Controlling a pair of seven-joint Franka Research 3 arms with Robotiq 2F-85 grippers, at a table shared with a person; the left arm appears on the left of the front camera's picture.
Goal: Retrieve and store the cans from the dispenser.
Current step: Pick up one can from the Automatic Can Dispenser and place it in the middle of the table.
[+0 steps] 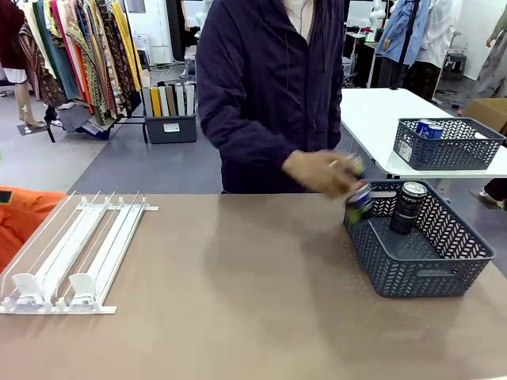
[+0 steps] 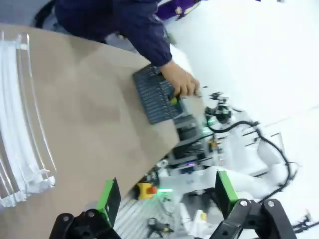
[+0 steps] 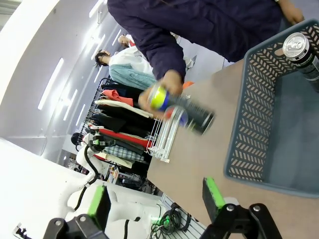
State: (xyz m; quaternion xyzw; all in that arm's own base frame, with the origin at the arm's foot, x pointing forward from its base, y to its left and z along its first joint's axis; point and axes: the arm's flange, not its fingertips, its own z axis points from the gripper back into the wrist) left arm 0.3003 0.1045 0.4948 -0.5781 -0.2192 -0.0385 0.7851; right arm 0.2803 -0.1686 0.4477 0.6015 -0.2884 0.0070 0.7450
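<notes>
Meanwhile, at the left end of the brown tabletop, the flat white and clear plastic dispenser of long sloped rails lies with no can on it, its white pusher tabs at the near edge. Behind it an orange cloth spills over the table's corner, and racks of hanging clothes stand across the room.

At centre a person in a dark navy jacket leans over the far edge, one hand blurred in motion as it carries cans toward the dark grey mesh plastic basket at the right. From the right wrist camera the hand grips a dark can with a yellow-green end and another with red and blue on it, held just outside the basket's rim. A black aluminium can with a silver top stands upright inside the basket against its far wall.

On a white table beyond, a second grey basket holds blue-and-white cans.

Both of the robot's tools hang back from the action. The left gripper has its green-padded fingers spread wide with nothing between them, looking down the table's length. The right gripper likewise stands apart and bare, facing the basket's near side.
</notes>
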